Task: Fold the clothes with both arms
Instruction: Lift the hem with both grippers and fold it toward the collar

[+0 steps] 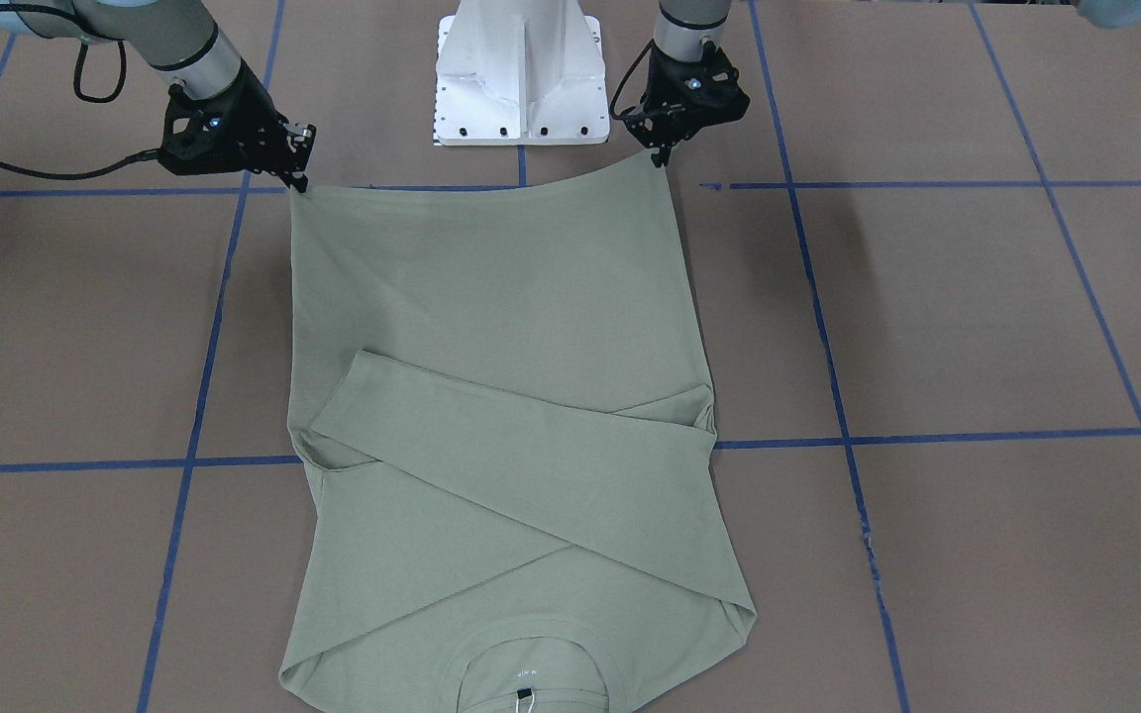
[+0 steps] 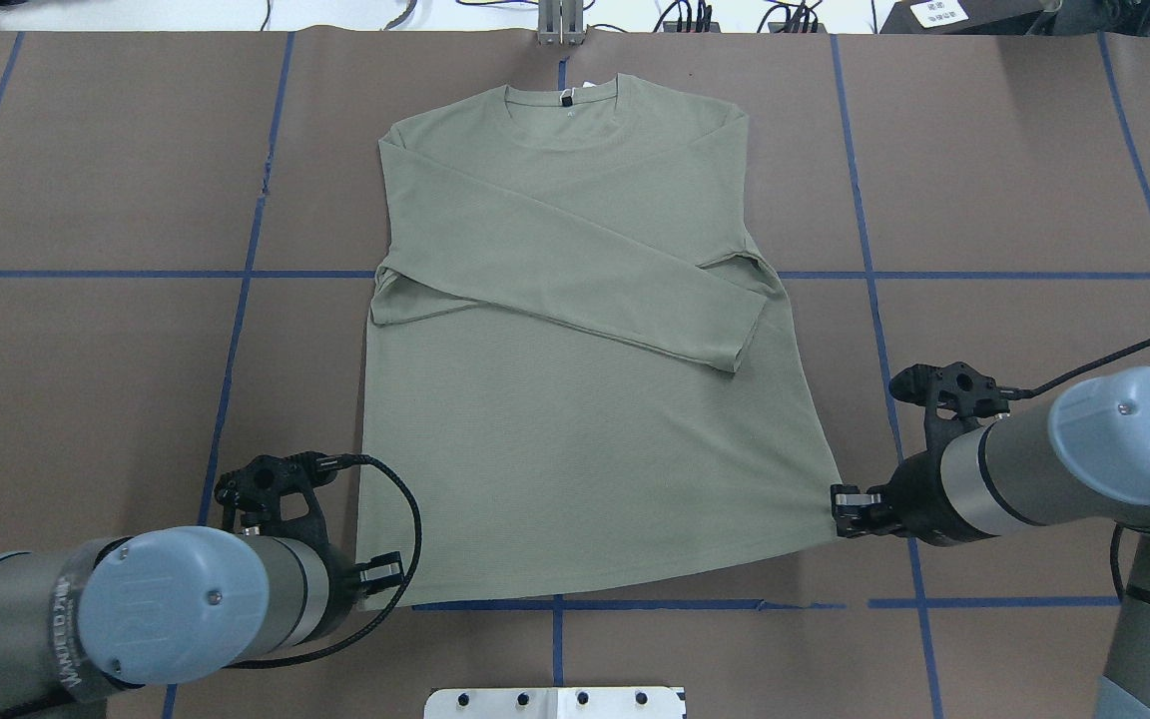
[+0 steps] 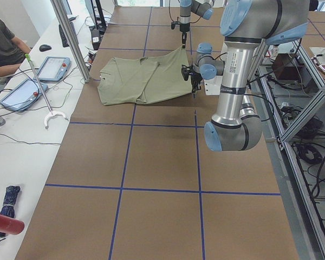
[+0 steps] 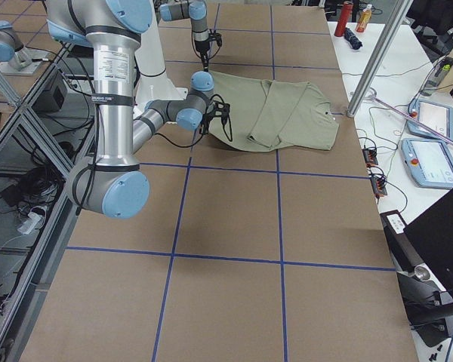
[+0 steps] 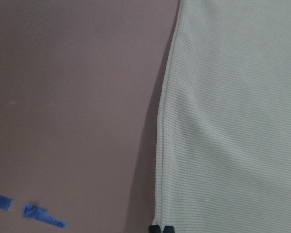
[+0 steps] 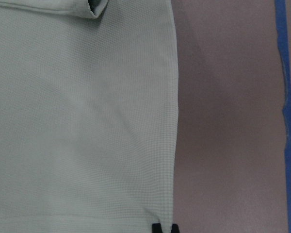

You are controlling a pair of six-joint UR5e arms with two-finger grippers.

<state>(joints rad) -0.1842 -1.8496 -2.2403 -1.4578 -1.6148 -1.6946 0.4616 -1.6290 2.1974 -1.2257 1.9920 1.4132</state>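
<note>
Closest to the robot, just ahead of the white pedestal base [image 1: 521,79], both grippers are working at the hem of the sage-green long-sleeved shirt [image 2: 585,449]. The left gripper [image 2: 382,581] is pinching the hem corner on its side, its fingertips closed together on the edge of the knit in its wrist view. The right gripper [image 2: 843,509] is likewise clamping the opposite hem corner, which is being drawn outward so that the hem is running slanted and wider on that side.

Beyond them, the shirt's body is lying flat on the brown paper-covered table [image 2: 86,350]. Further out, the top sleeve [image 2: 585,280] is crossing diagonally over the chest, with the other sleeve tucked beneath it. Farthest away, the ribbed collar [image 2: 565,100] is sitting near the table's far edge, with the white hang tag [image 1: 528,701] showing inside it.

The likely next step is carrying the hem toward the collar. Each pinch is taking only the very corner, so the fabric may slip out under tension. If the arms are rising or travelling unevenly, the fold will probably land skewed, and the loose crossed sleeves could slide out of place.
</note>
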